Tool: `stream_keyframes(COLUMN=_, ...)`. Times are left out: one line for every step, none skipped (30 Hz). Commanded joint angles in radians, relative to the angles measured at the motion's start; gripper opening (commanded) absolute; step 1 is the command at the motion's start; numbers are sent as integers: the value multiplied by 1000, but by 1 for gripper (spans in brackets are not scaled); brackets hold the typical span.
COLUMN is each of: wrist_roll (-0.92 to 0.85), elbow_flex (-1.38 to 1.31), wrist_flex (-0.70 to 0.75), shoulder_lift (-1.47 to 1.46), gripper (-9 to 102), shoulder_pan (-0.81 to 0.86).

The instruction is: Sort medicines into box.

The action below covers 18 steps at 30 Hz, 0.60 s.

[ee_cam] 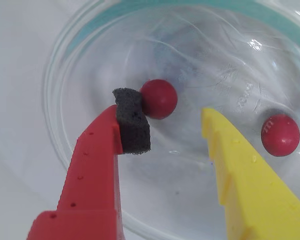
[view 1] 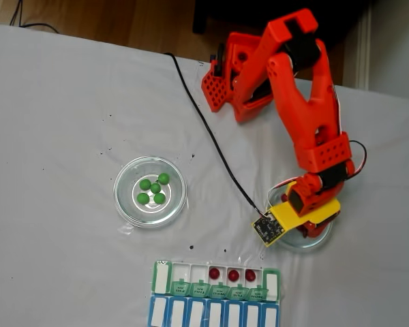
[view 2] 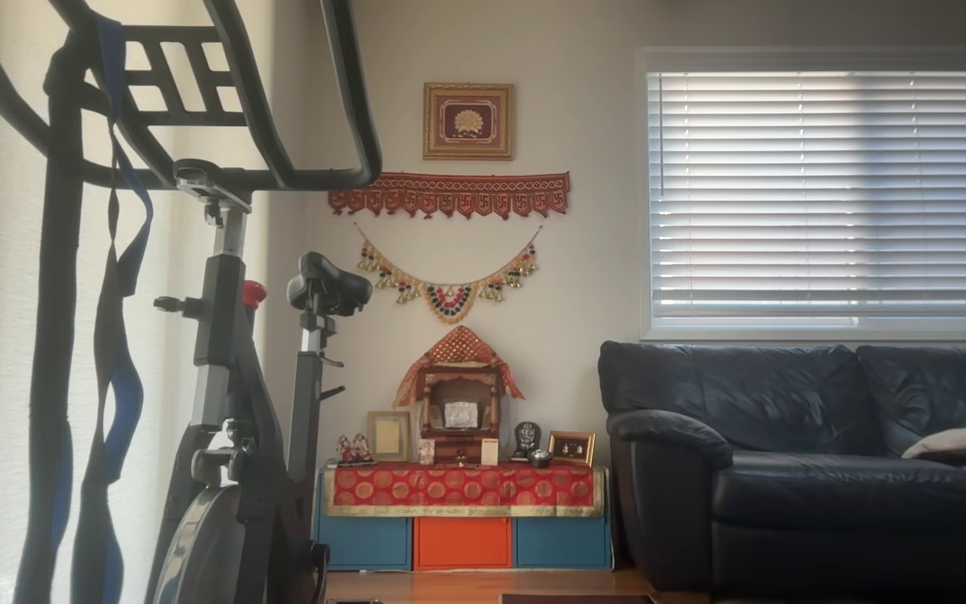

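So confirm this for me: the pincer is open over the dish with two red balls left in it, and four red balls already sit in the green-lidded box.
Not four. The fixed view shows three red balls in the green-lidded box. The rest stands: in the wrist view the pincer is open over the dish, with two red balls left in it.

5 balls [view 1: 154,189] in left dish [view 1: 126,203]; 3 [view 1: 232,274] in box [view 1: 162,277].

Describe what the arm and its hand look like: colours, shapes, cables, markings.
In the fixed view, the arm is orange-red printed plastic in blocky segments, with a yellow part near the wrist. A thin black cable runs across the white table toward it. In the wrist view, the hand has one red finger tipped with a dark foam pad and one yellow finger with a stepped edge.
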Motion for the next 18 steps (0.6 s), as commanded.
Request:
stream_keyframes(wrist_roll=-17, elbow_flex=-17, wrist_flex=-23, shoulder_lift=8, gripper=18, shoulder_pan=3)
stream_keyframes(wrist_roll=-20, elbow_flex=-17, wrist_flex=-26, shoulder_lift=5, gripper=18, shoulder_pan=3)
stream_keyframes(wrist_roll=-21, elbow_flex=-15, wrist_flex=-28, shoulder_lift=3, gripper=18, shoulder_pan=3)
stream_keyframes(wrist_roll=-21, elbow_flex=-14, wrist_flex=-29, shoulder_lift=3, gripper=18, shoulder_pan=3)
stream_keyframes(wrist_roll=-23, elbow_flex=-12, wrist_flex=-29, shoulder_lift=3, gripper=18, shoulder_pan=3)
stream_keyframes(wrist_roll=-23, elbow_flex=-11, wrist_flex=-29, shoulder_lift=5, gripper=18, shoulder_pan=3)
stream_keyframes(wrist_roll=-23, elbow_flex=-8, wrist_flex=-29, shoulder_lift=6, gripper=18, shoulder_pan=2)
stream_keyframes(wrist_roll=-23, elbow_flex=-6, wrist_flex=-29, shoulder_lift=9, gripper=18, shoulder_pan=0)
stream_keyframes(wrist_roll=-21, elbow_flex=-3, wrist_flex=-29, shoulder_lift=11, gripper=18, shoulder_pan=0)
stream_keyframes(wrist_roll=-18, elbow_flex=-2, wrist_flex=-29, shoulder_lift=12, gripper=18, shoulder_pan=-2)
stream_keyframes(wrist_roll=-15, elbow_flex=-2, wrist_flex=-26, shoulder_lift=15, gripper=18, shoulder_pan=-5)
stream_keyframes(wrist_roll=-12, elbow_flex=-2, wrist_flex=-18, shoulder_lift=15, gripper=18, shoulder_pan=-6)
stream_keyframes(wrist_roll=-11, elbow_flex=-5, wrist_flex=-9, shoulder_lift=15, gripper=18, shoulder_pan=-9)
stream_keyframes(wrist_roll=-6, elbow_flex=-9, wrist_flex=2, shoulder_lift=15, gripper=19, shoulder_pan=-12)
stream_keyframes(wrist_roll=-3, elbow_flex=-14, wrist_flex=14, shoulder_lift=15, gripper=19, shoulder_pan=-14)
stream_keyframes(wrist_roll=-2, elbow_flex=-17, wrist_flex=18, shoulder_lift=17, gripper=19, shoulder_pan=-15)
stream_keyframes(wrist_roll=-2, elbow_flex=-18, wrist_flex=23, shoulder_lift=18, gripper=19, shoulder_pan=-15)
stream_keyframes(wrist_roll=-2, elbow_flex=-20, wrist_flex=25, shoulder_lift=18, gripper=19, shoulder_pan=-15)
